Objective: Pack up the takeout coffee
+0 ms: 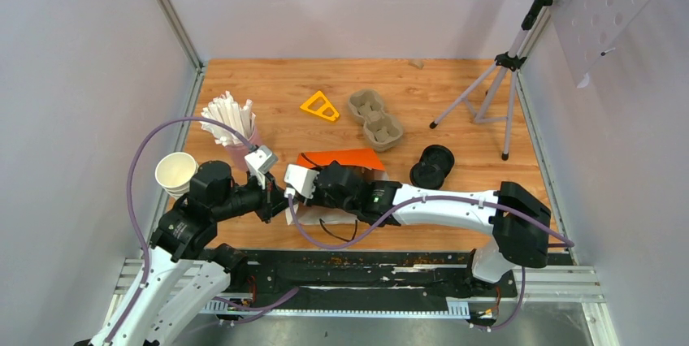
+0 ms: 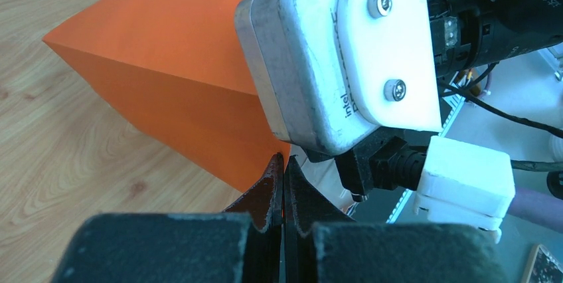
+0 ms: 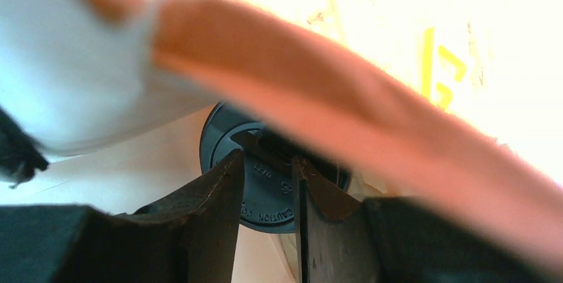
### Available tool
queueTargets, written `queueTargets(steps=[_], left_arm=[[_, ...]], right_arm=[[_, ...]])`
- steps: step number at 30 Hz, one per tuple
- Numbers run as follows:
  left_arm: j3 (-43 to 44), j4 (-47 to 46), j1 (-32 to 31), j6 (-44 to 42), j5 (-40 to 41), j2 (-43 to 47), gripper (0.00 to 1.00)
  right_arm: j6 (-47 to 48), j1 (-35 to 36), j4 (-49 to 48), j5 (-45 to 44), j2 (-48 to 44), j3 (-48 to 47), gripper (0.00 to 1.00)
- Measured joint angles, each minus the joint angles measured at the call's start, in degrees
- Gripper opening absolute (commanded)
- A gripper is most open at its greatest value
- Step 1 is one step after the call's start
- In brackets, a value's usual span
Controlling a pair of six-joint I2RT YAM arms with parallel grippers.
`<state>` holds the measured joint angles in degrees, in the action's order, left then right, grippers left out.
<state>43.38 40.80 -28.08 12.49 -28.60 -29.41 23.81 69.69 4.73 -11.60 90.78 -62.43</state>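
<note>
**Wooden table (image 1: 276, 82), orange bag (image 1: 345, 157), one cup inside**

Grey walls box in the table, and both arms meet at the bag's mouth near my edge. My left gripper (image 2: 284, 163) has its fingers pressed together on the bag's edge, as far as I can judge holding the mouth up. My right gripper (image 3: 267, 163) is inside the mouth with its fingers partly apart. The black lid of a coffee cup (image 3: 272, 196) shows in the gap. I cannot tell whether the fingers press on the cup or only stand in front of it.

I judge the step in hand to be seating this cup in the bag. To do it well, I would hold the left pinch firm so the paper does not sag onto the right wrist. Then I would push the cup deep, spread the fingers fully and draw straight back, so the lid is not dragged off.

Only the right wrist camera shows the cup; from above, the arm and bag hide it. The overhead view alone shows two more black lids (image 1: 432, 166) right of the bag and apart from it, with the pulp carrier (image 1: 375, 117) beyond. Whether cups sit under those lids I cannot tell. The left wrist view gives the pinch, with the right arm's camera housing (image 2: 338, 57) close above it.
</note>
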Motion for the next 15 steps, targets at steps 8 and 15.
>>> queueTargets(steps=[8, 15], left_arm=[[0.0, -0.4, 0.0, 0.0, 0.0, -0.1, 0.0], [0.0, -0.5, 0.0, 0.5, 0.1, -0.1, 0.0]], right_arm=[[-0.8, 0.0, -0.2, -1.5, 0.0, 0.0, 0.34], [-1.4, 0.0, 1.7, -1.3, 0.0, -1.4, 0.42]])
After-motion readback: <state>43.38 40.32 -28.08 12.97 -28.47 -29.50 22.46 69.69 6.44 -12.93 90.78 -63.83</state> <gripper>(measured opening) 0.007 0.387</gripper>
